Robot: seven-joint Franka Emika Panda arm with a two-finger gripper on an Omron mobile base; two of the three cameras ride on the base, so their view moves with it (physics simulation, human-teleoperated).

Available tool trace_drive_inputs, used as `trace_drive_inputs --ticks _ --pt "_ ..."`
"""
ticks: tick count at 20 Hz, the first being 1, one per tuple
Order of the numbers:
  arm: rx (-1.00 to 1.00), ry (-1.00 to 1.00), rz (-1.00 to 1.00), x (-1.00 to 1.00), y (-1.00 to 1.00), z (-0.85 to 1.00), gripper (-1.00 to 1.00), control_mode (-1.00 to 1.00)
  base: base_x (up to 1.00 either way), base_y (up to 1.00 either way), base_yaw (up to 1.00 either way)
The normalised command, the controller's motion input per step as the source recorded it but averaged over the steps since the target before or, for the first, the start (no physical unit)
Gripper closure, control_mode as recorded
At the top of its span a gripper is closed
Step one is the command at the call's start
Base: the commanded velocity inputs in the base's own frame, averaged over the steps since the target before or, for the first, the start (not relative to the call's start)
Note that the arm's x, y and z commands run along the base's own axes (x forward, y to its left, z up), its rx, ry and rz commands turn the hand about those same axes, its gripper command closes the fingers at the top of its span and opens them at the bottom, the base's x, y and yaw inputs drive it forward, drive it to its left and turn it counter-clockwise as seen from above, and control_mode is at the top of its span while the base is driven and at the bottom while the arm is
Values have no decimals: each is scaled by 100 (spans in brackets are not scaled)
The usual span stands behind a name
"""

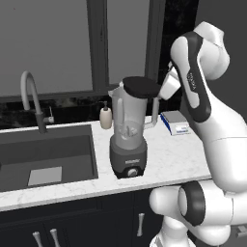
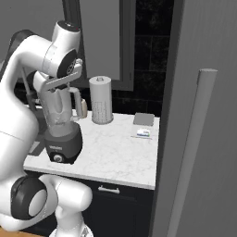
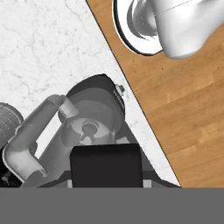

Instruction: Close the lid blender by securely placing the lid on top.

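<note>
Lid (image 1: 141,86) carried over blender (image 1: 129,140) rim, tilted, not seated yet. Pressing down remained, probably. Gripper (image 1: 161,88) jaws closed on lid edge.

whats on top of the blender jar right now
The black lid sits at the blender jar's rim, with the tool beside it. Whether it is fully seated can't be told; the tool's fingertips are hidden behind the lid.
</note>
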Motion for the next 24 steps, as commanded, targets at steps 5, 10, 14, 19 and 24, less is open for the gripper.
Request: trace_drive_inputs --ticks 5,10,14,19,24 --pt "0 0 -7 35 18 0 100 -100 0 0 0" --pt "0 0 -7 34 21 0 100 -100 0 0 0" --pt "0 0 -7 32 22 0 100 -100 0 0 0" --pt "0 0 -6 28 19 0 100 -100 0 0 0" --pt "0 0 -7 25 13 -2 100 -100 0 0 0"
